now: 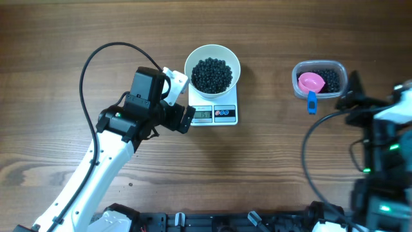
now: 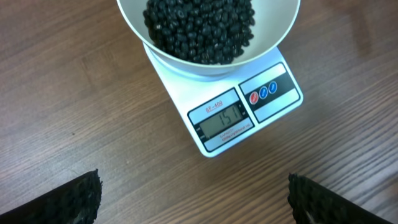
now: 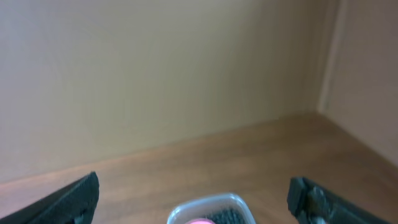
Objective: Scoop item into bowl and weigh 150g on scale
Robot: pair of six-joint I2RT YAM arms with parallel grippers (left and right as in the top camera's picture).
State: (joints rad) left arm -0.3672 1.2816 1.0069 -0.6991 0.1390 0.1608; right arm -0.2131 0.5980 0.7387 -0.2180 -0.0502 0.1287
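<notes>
The left arm (image 1: 96,161) is reaching in from the near left. Its left gripper (image 1: 182,100) is hanging with jaws spread wide, gripping nothing. The right arm (image 1: 386,129) is moving at the right edge, and its right gripper (image 1: 351,100) is also gaping wide, seemingly empty.

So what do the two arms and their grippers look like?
Left arm: white links, black joints, green light, looping black cable. Right arm: black and white, green lights, black cable. Left gripper and right gripper: black fingers with textured pads.
</notes>
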